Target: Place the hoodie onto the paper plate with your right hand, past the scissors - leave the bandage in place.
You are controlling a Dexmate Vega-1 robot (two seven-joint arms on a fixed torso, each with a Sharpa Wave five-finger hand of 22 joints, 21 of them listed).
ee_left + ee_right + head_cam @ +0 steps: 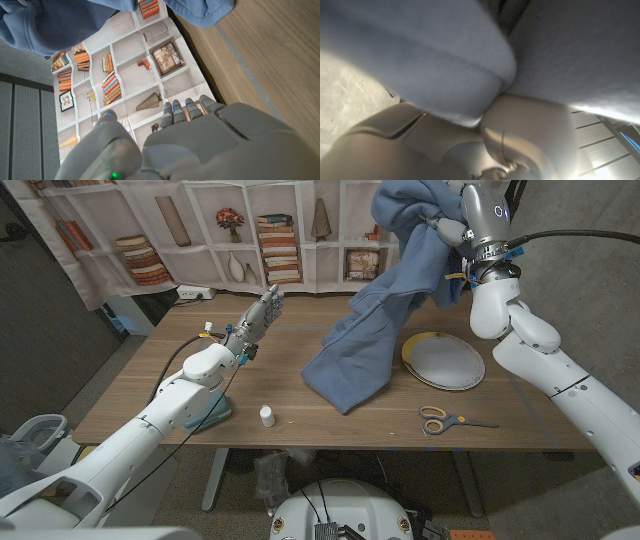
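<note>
Gripping the hoodie (385, 310) high, the right hand (455, 225) hangs almost directly above the paper plate (445, 362); the cloth trails down beside it, toward the idle, empty left hand (258, 315).

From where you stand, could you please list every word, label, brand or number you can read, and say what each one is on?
No text can be read in these pictures.
Book spines on the printed bookshelf backdrop: too small and blurred to read.
Small white bottle: any label is too small to tell.
Hoodie, paper plate, scissors: no print visible.
</note>
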